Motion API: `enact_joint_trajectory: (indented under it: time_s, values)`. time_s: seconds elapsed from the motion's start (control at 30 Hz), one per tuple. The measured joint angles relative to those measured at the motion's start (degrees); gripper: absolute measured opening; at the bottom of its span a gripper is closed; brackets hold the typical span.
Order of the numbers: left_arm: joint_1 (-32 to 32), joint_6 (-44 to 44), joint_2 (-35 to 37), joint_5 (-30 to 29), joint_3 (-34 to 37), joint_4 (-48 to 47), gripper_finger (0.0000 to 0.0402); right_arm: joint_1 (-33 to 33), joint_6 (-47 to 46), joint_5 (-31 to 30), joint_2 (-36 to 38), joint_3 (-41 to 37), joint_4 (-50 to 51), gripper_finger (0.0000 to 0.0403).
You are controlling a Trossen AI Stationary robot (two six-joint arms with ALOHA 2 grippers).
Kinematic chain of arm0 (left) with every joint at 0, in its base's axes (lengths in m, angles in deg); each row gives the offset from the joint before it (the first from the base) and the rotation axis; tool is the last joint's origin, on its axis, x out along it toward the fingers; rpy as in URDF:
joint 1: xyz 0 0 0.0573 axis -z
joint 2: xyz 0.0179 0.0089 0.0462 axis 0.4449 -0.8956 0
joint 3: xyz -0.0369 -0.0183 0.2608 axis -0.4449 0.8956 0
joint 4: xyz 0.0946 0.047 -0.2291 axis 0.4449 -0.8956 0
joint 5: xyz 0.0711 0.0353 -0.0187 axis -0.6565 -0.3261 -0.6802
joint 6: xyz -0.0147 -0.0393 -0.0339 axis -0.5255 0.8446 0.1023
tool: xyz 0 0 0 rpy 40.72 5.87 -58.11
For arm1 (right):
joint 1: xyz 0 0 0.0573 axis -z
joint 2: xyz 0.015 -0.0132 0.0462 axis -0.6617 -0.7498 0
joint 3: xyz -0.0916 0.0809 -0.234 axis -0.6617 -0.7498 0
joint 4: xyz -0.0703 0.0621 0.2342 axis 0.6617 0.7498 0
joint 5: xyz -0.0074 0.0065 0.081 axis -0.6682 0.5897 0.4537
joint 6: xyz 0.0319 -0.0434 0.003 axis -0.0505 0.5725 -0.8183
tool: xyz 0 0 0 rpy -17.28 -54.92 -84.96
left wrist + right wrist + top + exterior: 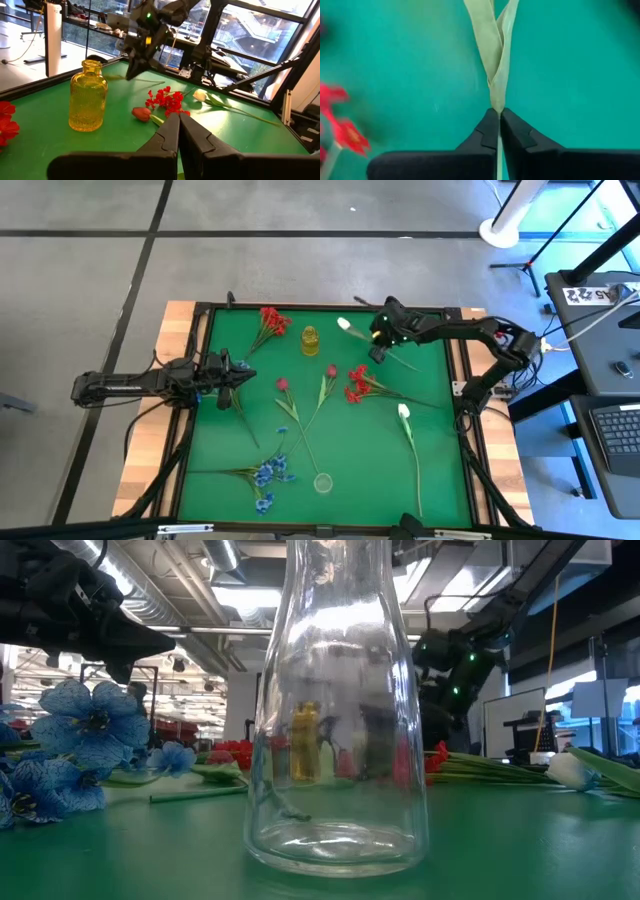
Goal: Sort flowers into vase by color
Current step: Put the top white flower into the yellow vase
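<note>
The right claw (498, 122) is clamped on the thin stem of a white flower (344, 324), its two dark fingers pressed together with the stem and pale green leaves (496, 45) rising between them; in the high view this claw (378, 346) sits over the far right part of the green bench (430, 430), and the white bud it holds points toward the yellow vase (310, 340) just beside it. Near that claw lies a red cluster (356, 383) with long stems running to the right, and a second white flower (405, 413) lies farther toward the near right, well apart. The left claw (178, 131) has its fingers shut together with nothing seen between them; it hovers at the left edge of the bench (236, 373). Beside it, another red cluster (272, 320) lies at the far side near the yellow vase. Two single red buds (283, 385) lie in the middle. The blue flowers (270, 473) rest at the near left, close to a clear glass vase (322, 482) at the near edge.
</note>
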Motion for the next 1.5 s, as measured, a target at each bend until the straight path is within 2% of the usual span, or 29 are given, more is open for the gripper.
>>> enact_joint_trajectory:
  time_s: [0.2,0.4,0.6,0.83,1.03,1.3,1.5]
  values:
    - [0.0,0.0,0.0,0.0,0.0,0.0,0.0000,0.0,-4.4,4.8,9.0,0.0,-10.6,0.0005]
    - [0.0,0.0,0.0,0.0,0.0,0.0,0.0000,-0.8,-12.8,13.8,15.7,0.0,-32.8,0.0003]
    - [0.0,0.0,0.0,0.0,0.0,0.0,0.0000,-6.0,-18.7,15.4,14.8,0.1,-59.0,0.0001]
    - [0.0,0.0,0.0,0.0,0.0,0.0,0.0000,-9.5,-18.8,14.4,9.0,0.1,-77.0,0.0001]
    - [0.0,0.0,0.0,0.0,0.0,0.0,0.0000,-9.4,-19.6,15.5,2.0,3.5,-80.6,0.0001]
    - [0.0,0.0,0.0,0.0,0.0,0.0,0.0000,-9.4,-23.5,24.0,-10.1,16.0,-80.3,0.0001]
    - [0.0,0.0,0.0,0.0,0.0,0.0,0.0000,-8.9,-20.1,23.5,-14.7,19.3,-80.8,0.0001]
